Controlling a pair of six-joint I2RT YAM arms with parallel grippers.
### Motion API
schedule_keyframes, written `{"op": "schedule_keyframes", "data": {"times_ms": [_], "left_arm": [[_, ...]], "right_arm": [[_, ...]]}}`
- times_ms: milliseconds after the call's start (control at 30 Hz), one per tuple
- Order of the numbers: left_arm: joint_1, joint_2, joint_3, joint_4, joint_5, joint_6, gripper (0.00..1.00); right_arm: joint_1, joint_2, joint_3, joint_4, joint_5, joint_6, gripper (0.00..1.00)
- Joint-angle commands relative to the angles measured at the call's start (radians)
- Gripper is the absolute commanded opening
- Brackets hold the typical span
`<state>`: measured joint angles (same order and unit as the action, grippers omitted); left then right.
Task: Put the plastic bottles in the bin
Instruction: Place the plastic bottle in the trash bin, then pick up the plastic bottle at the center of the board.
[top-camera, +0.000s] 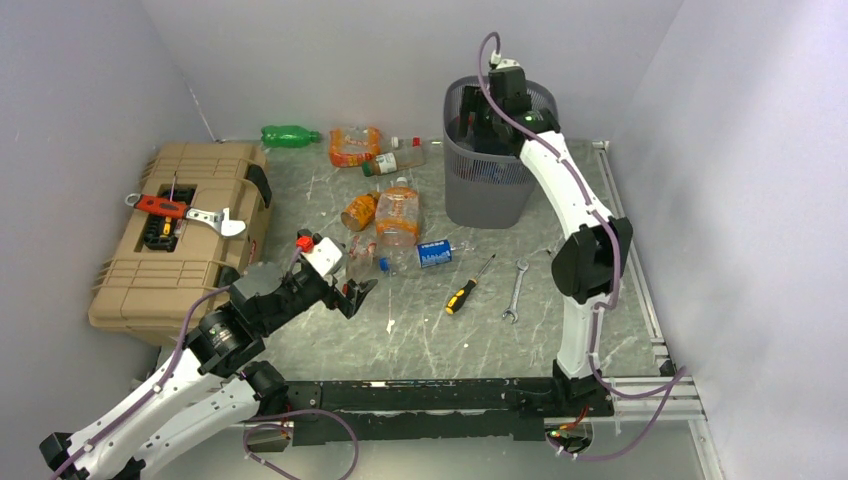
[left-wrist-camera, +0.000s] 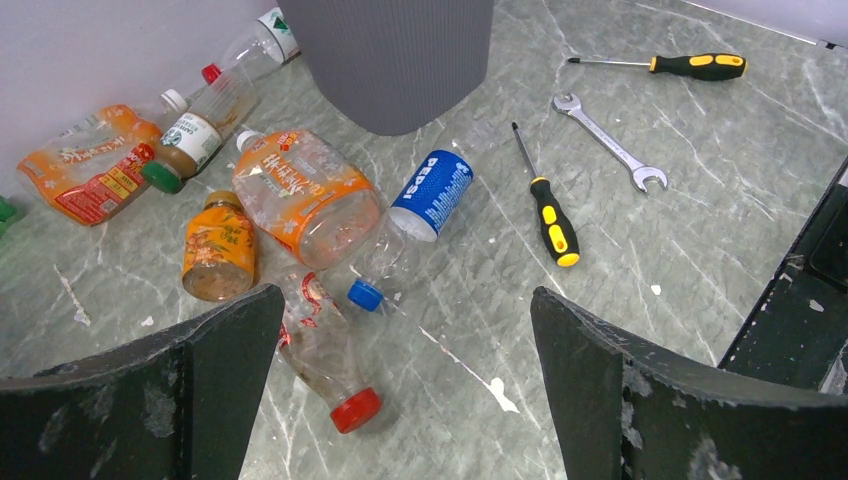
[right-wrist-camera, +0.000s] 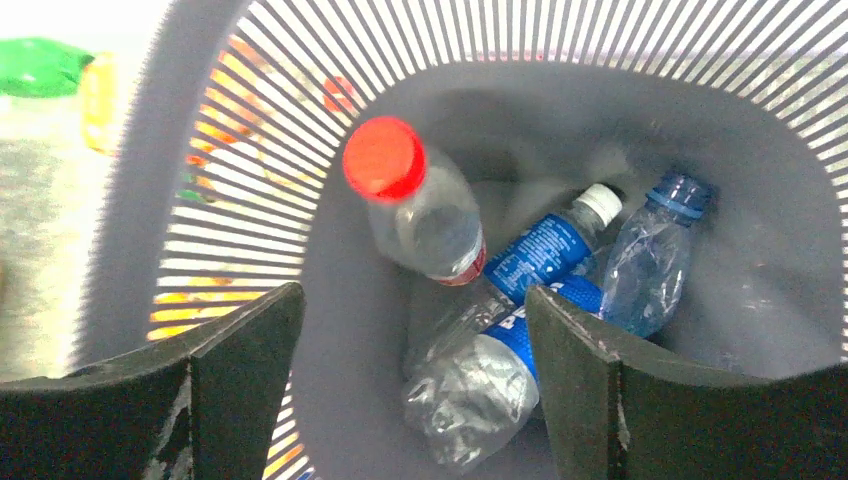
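Observation:
The dark grey mesh bin (top-camera: 487, 185) stands at the back of the table. My right gripper (top-camera: 482, 122) hangs open and empty over its mouth; in the right wrist view (right-wrist-camera: 415, 340) the bin (right-wrist-camera: 210, 110) holds a red-capped clear bottle (right-wrist-camera: 420, 215), two blue-labelled bottles (right-wrist-camera: 545, 245) and a bluish one (right-wrist-camera: 650, 260). My left gripper (top-camera: 360, 293) is open and empty, high over the table. In the left wrist view (left-wrist-camera: 405, 330) a red-capped clear bottle (left-wrist-camera: 320, 350) lies by its left finger, with a Pepsi bottle (left-wrist-camera: 425, 200) and orange bottles (left-wrist-camera: 305, 195) beyond.
A tan toolbox (top-camera: 180, 230) with tools on its lid sits at the left. A green bottle (top-camera: 290, 135) and more orange bottles (top-camera: 355, 147) lie by the back wall. Two screwdrivers (left-wrist-camera: 545, 205) (left-wrist-camera: 690, 65) and a wrench (left-wrist-camera: 610, 145) lie right of the bottles.

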<state>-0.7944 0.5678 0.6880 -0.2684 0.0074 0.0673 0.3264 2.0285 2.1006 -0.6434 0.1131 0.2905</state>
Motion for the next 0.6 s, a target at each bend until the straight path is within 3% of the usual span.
{"op": "schedule_keyframes", "data": {"times_ms": [0, 233, 433, 567], "left_arm": [[-0.002, 0.005, 0.014, 0.015, 0.016, 0.009, 0.99], [-0.002, 0.006, 0.016, 0.010, -0.003, 0.003, 0.99], [-0.002, 0.001, 0.005, 0.022, -0.044, -0.008, 0.99], [-0.002, 0.043, 0.006, 0.027, -0.110, -0.035, 0.99]], "right_arm": [[0.002, -0.154, 0.091, -0.008, -0.020, 0.043, 0.91], [0.076, -0.427, -0.013, 0.024, 0.011, 0.046, 0.97], [0.282, -0.894, -0.608, 0.347, 0.012, 0.031, 0.95], [0.332, -1.091, -0.927, 0.442, -0.058, 0.123, 0.94]]}}
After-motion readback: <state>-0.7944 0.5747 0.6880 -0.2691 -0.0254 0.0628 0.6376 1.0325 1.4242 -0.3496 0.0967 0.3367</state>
